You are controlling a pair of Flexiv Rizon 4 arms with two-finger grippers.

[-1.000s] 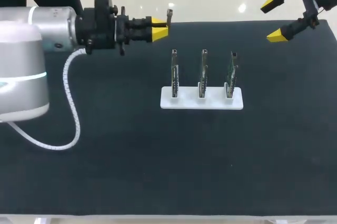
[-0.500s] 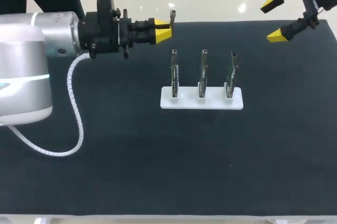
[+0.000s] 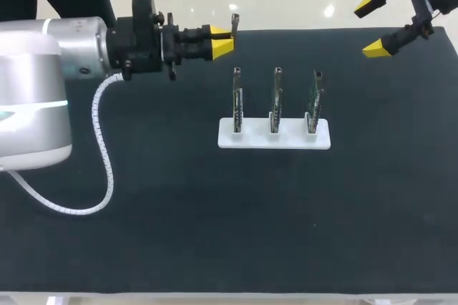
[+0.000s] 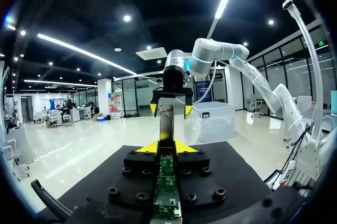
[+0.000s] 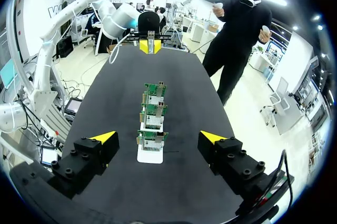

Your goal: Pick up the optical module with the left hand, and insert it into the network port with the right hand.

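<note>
My left arm comes in from the upper left of the head view, and its end effector [image 3: 223, 39] hangs over the far edge of the black desk [image 3: 143, 212], pointing towards the right of the frame. It is closed narrow on the optical module [image 4: 166, 129]. In the left wrist view the module's green board sits clamped between the two black finger blocks, and its metal body runs straight ahead past the yellow tips. In the head view only a small grey end of it shows, just beyond those tips. A white coiled cable [image 3: 100, 140] loops down from this arm onto the left part of the desk.

My right end effector [image 3: 372, 27] is in the upper right corner of the head view, above the far right corner of the desk. Its fingers are spread wide with nothing between them.

In the middle of the desk, slightly right of centre, a white holder [image 3: 274, 134] carries three upright circuit boards [image 3: 276, 101] in a row, standing apart from one another. From the right wrist they line up ahead of the open fingers, one behind another.

Any print on the boards or the module is too small for me to read.
</note>
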